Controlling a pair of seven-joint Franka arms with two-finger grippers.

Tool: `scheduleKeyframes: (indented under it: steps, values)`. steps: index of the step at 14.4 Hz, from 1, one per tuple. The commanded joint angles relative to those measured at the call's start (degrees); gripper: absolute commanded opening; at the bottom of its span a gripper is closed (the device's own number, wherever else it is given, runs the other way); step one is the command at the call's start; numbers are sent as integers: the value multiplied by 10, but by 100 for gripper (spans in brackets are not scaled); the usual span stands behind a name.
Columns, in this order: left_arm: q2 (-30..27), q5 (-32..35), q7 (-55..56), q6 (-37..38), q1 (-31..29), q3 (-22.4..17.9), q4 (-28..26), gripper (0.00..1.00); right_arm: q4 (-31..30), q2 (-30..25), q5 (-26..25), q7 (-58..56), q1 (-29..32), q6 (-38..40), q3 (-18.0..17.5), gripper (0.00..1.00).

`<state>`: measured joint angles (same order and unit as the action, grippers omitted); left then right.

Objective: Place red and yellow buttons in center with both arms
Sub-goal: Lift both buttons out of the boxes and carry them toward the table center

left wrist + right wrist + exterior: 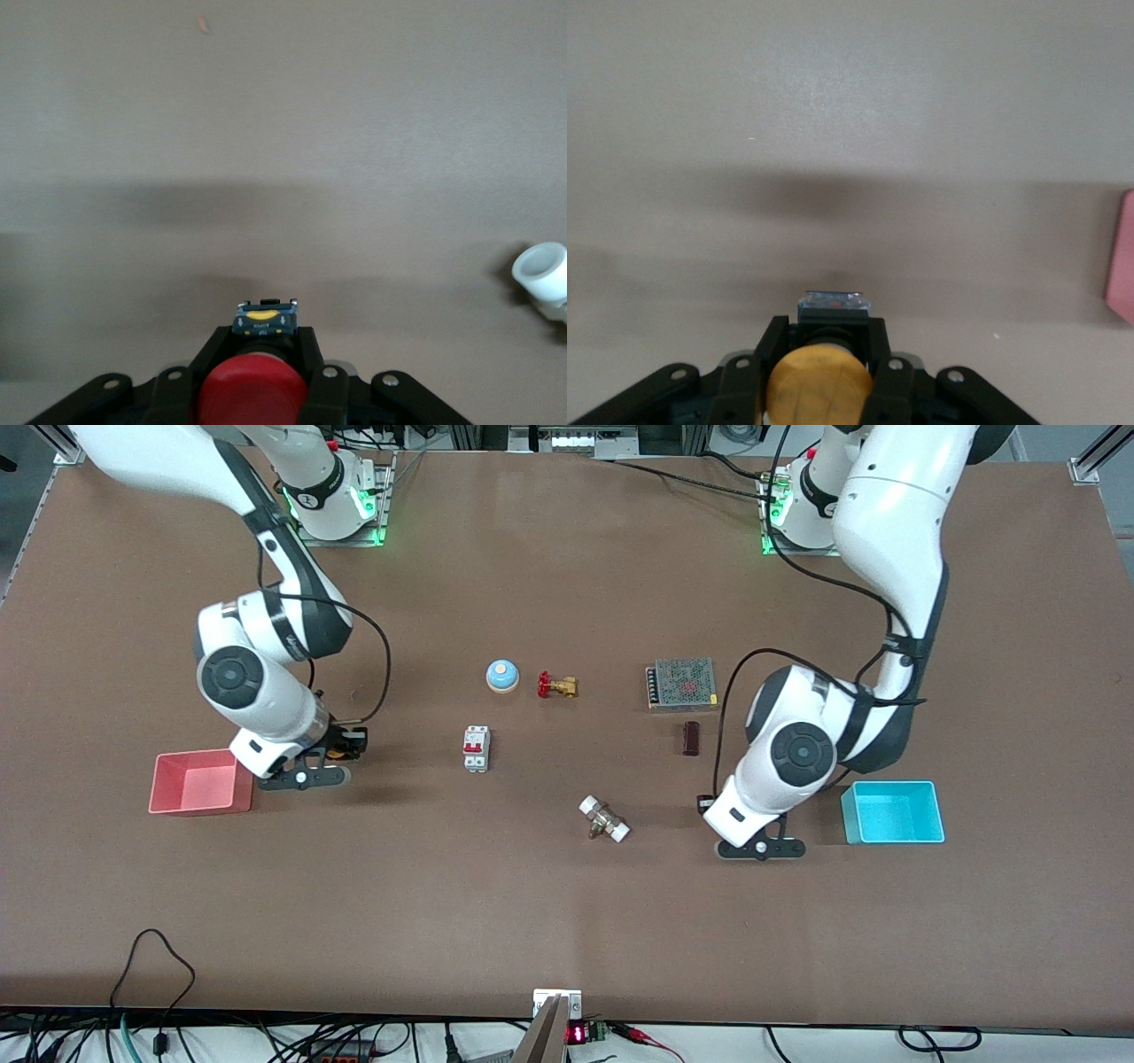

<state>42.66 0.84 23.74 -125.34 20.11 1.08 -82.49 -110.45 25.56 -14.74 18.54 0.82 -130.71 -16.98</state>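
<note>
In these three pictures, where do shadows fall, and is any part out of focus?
Front view: soft shadows on the tabletop beside both grippers, lighting even. Left wrist view: a broad dark band of shadow crosses the table, and the red button in the left gripper looks soft. Right wrist view: a similar band, and the yellow button in the right gripper is blurred.

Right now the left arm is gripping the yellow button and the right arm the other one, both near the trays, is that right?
Swapped. The left wrist view shows the left gripper shut on the red button; the right wrist view shows the right gripper holding the yellow button. Both are near the trays.
</note>
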Motion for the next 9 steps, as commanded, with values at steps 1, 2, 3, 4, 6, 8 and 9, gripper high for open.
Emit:
scheduleKeyframes:
  steps: [1, 2, 3, 4, 6, 8, 9]
  values:
    - [24, -1, 27, -22, 18, -8, 15, 36, 3, 25, -46, 52, -12, -13, 3, 15]
    - [29, -1, 28, -24, 19, -8, 15, 36, 3, 29, -49, 59, -12, -13, 2, 16]
    - [33, -2, 30, -25, 20, -8, 14, 36, 3, 33, -49, 62, -12, -14, 3, 16]
    - [38, -1, 37, -32, 20, -8, 14, 36, 3, 36, -49, 63, -12, -16, 3, 17]
    - [42, -1, 39, -59, 30, -8, -4, 39, 2, 41, -49, 63, -11, -28, 2, 20]
    - [41, -1, 38, -75, 32, -8, -14, 74, 1, 43, -48, 66, -10, -30, 2, 30]
    - [41, -1, 38, -75, 32, -8, -15, 100, 1, 45, -48, 66, -10, -30, 3, 35]
